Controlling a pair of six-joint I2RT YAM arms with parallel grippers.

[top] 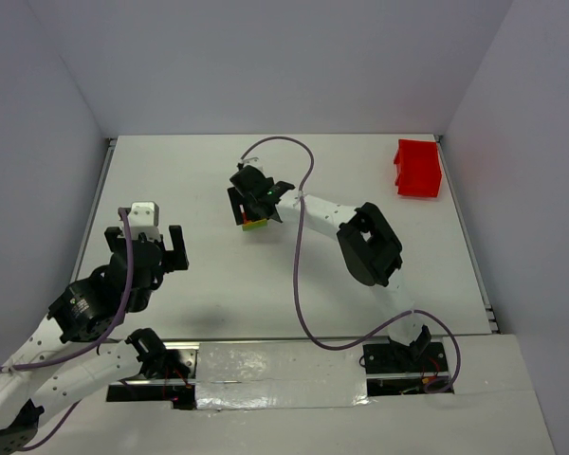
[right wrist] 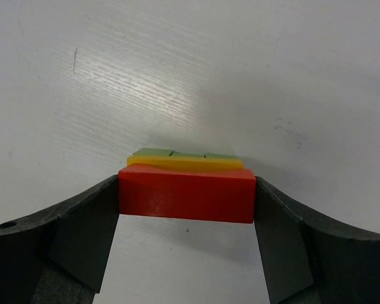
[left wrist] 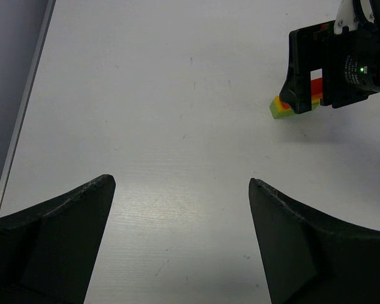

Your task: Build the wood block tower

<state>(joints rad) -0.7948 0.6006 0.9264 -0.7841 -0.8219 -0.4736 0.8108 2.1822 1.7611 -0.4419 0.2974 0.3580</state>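
Observation:
The wood block tower [top: 254, 224] stands mid-table as a small stack. In the right wrist view a red block [right wrist: 185, 196] lies on a yellow bar [right wrist: 183, 163], which lies over green blocks [right wrist: 177, 153]. My right gripper [right wrist: 186, 209] is shut on the red block, one finger on each end. It stands right over the tower in the top view [top: 253, 203]. The left wrist view shows the tower [left wrist: 280, 109] low under the right gripper [left wrist: 329, 69]. My left gripper [left wrist: 182, 185] is open and empty over bare table, well left of the tower [top: 156, 243]. No teal wedge shows.
A red plastic bin [top: 418, 169] sits at the far right, by the table's right edge. The right arm's purple cable [top: 299, 275] loops over the middle of the table. Grey walls close the table on three sides.

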